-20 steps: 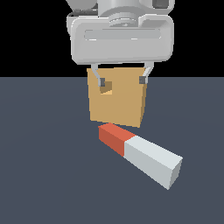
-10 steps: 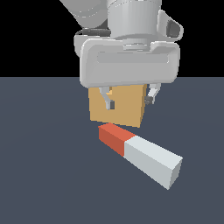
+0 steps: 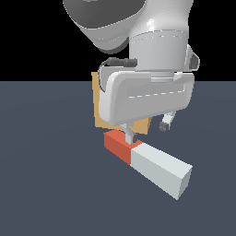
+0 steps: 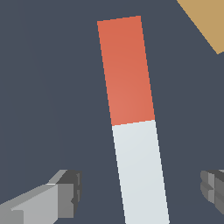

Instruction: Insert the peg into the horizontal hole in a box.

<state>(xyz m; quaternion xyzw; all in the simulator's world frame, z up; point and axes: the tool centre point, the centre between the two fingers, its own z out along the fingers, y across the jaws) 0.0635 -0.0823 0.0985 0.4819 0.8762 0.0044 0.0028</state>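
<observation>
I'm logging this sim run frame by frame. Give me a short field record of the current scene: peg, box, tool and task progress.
peg: lies flat on the floor, red end toward the box, white end toward the camera in the exterior view
box: tan, behind the peg, mostly hidden by the arm; hole not visible
tool: open, fingers either side of the peg's white part, not touching it
peg to box: apart, a gap of floor between them in the wrist view
task progress: peg not grasped, not inserted

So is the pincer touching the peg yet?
Apart. The wrist view shows the pincer open, bare floor between each finger and the peg.
</observation>
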